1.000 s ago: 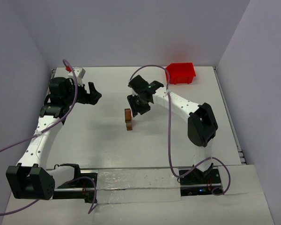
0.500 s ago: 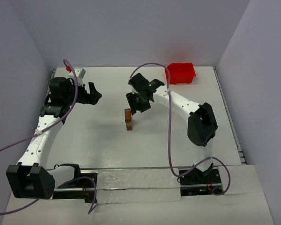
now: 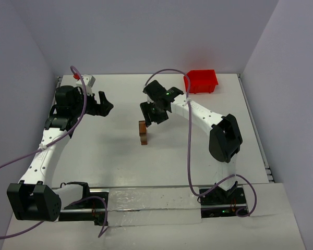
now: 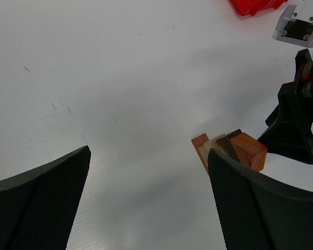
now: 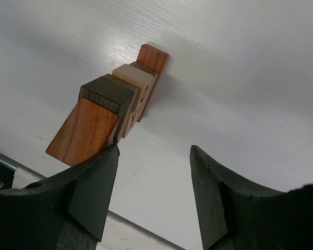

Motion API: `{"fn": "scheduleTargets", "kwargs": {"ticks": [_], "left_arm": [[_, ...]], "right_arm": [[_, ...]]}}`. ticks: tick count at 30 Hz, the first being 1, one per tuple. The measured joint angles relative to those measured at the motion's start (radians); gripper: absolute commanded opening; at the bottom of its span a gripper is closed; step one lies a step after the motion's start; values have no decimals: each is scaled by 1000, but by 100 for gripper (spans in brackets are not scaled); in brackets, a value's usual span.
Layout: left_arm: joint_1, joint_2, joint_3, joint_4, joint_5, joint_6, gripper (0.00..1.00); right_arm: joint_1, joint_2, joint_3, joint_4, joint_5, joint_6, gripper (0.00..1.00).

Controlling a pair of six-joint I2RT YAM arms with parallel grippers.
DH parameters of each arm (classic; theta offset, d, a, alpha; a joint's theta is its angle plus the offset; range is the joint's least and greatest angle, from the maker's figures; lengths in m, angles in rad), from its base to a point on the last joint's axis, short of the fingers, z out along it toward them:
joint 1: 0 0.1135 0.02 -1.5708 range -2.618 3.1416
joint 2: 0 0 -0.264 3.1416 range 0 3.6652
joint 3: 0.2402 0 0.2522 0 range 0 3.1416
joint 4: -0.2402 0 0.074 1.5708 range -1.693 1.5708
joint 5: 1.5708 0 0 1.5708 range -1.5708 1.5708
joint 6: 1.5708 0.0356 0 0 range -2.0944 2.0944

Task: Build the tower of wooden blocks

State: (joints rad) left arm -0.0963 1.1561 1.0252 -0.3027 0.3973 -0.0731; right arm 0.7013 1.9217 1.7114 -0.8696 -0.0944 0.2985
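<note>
The tower (image 3: 143, 132) is a short stack of small brown wood blocks standing mid-table. In the right wrist view the tower (image 5: 112, 107) shows a reddish-brown top block over a dark, a pale and a red-brown piece. My right gripper (image 3: 152, 117) is open and empty, raised just behind and right of the tower; its fingers (image 5: 91, 192) straddle bare table beside it. My left gripper (image 3: 105, 104) is open and empty at the far left, apart from the tower, which shows in the left wrist view (image 4: 230, 150) past the right finger.
A red plastic bin (image 3: 201, 81) sits at the back right of the table; its corner shows in the left wrist view (image 4: 255, 6). The right arm's black gripper body (image 4: 295, 125) stands behind the tower.
My right gripper has drawn back slightly, away from the tower. The tower and the left arm have not moved.
</note>
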Motion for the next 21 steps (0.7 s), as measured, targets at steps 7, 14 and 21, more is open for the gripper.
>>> {"fn": "scheduleTargets", "kwargs": {"ticks": [7,14,21], "left_arm": [[0,0,0,0,0,0,99],[0,0,0,0,0,0,99],[0,0,0,0,0,2,99]], "right_arm": [[-2,2,10,-5,0,0,65],[-4,7,11,-7,0,0,66],[-5,8,11,-8,7,0,69]]}}
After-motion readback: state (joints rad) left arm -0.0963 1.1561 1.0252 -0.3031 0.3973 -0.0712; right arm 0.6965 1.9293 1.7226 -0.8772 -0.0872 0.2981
